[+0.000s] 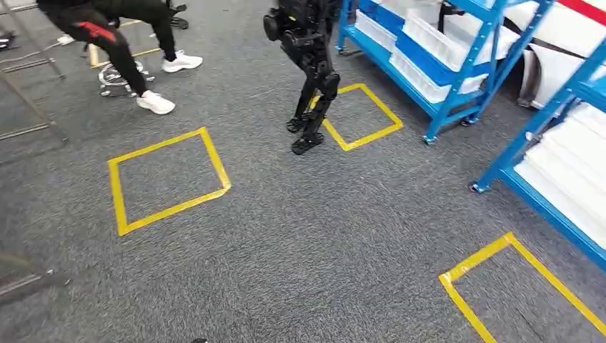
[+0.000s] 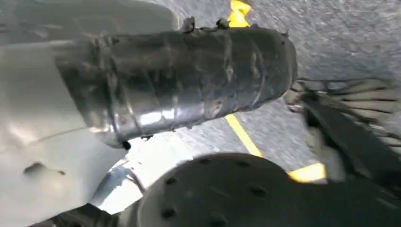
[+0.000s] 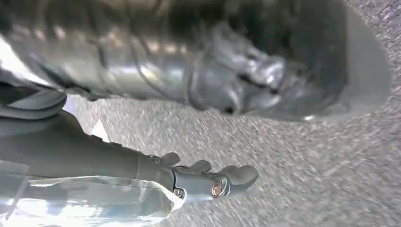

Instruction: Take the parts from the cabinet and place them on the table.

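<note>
The right hand [image 3: 208,182] hangs over grey carpet [image 1: 300,236], its fingers [image 3: 239,174] lying straight and close together, with clear plastic wrapped on the hand itself; the hand holds nothing. The left hand's state cannot be told from the blurred left wrist view. Ahead, blue shelves [image 1: 457,64] carry white bins [image 1: 436,39]. Yellow tape squares [image 1: 168,179] mark the carpet. Another black robot [image 1: 307,71] stands near the shelves, and a person [image 1: 114,36] in white shoes is beyond it.
</note>
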You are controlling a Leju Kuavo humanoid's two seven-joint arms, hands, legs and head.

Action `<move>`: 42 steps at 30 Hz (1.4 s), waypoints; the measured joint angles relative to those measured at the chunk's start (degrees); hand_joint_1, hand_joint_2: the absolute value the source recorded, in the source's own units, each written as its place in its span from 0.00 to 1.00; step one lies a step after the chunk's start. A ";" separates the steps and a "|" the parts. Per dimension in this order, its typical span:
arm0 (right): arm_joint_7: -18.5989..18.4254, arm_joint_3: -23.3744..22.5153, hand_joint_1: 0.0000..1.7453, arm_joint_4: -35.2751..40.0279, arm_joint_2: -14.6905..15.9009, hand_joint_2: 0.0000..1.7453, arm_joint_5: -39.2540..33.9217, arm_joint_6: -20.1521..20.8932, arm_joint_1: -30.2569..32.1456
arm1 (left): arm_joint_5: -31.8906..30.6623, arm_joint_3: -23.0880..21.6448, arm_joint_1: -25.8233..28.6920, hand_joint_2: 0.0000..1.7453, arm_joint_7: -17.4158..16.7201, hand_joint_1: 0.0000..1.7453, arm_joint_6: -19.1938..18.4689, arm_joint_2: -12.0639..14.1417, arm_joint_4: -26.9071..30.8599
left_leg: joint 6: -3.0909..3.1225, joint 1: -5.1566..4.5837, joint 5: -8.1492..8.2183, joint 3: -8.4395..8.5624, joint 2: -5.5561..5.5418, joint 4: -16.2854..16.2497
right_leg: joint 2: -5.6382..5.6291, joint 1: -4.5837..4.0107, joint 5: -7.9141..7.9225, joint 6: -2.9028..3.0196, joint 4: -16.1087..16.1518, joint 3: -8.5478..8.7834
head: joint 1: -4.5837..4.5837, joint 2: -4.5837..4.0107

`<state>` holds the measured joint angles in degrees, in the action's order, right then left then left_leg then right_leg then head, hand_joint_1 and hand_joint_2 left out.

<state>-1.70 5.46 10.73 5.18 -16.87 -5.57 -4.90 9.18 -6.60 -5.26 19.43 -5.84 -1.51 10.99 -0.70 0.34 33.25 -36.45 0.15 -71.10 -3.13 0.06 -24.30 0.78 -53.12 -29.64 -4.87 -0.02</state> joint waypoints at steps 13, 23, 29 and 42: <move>-0.07 0.00 0.00 -0.04 0.00 0.00 -0.35 0.00 0.07 | 0.13 0.02 -0.19 0.00 0.02 0.00 -0.09 -0.90 -0.04 | 3.16 0.25 -6.58 6.19 1.34 15.18 | 3.05 0.64 -9.27 -3.65 -19.93 -10.34 | 0.52 0.00; -0.07 0.00 0.00 -0.11 0.46 0.00 -0.37 0.02 0.02 | 0.15 0.00 -0.69 0.00 0.07 0.00 -0.13 -1.09 0.00 | 1.51 -0.71 -4.97 8.36 7.42 15.69 | 5.37 -0.93 -0.37 -0.11 -1.00 -1.58 | 0.50 0.00; -0.09 0.00 0.00 -0.11 0.11 0.00 -0.37 0.02 -0.09 | 0.15 0.00 -0.22 0.00 -0.05 0.00 -0.13 -0.31 0.00 | 0.28 -0.07 2.59 -0.52 0.13 -2.26 | 1.06 -0.03 0.28 0.29 0.07 -0.36 | 0.02 0.00; -0.09 0.00 0.00 -0.13 0.18 0.00 -0.37 0.02 -0.06 | 0.15 0.00 -0.29 0.00 0.02 0.00 -0.09 -0.59 -0.02 | 2.86 0.21 -7.05 6.20 0.02 15.39 | 2.50 0.51 -6.58 -3.21 -12.80 -6.68 | 0.55 0.00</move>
<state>-1.79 5.46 10.60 5.36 -17.24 -5.55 -4.96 9.33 -6.60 -5.55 19.45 -5.92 -2.10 10.97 2.16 0.54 26.20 -30.25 0.17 -55.71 -0.63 0.57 -30.88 -2.43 -65.92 -36.32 -4.33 -0.02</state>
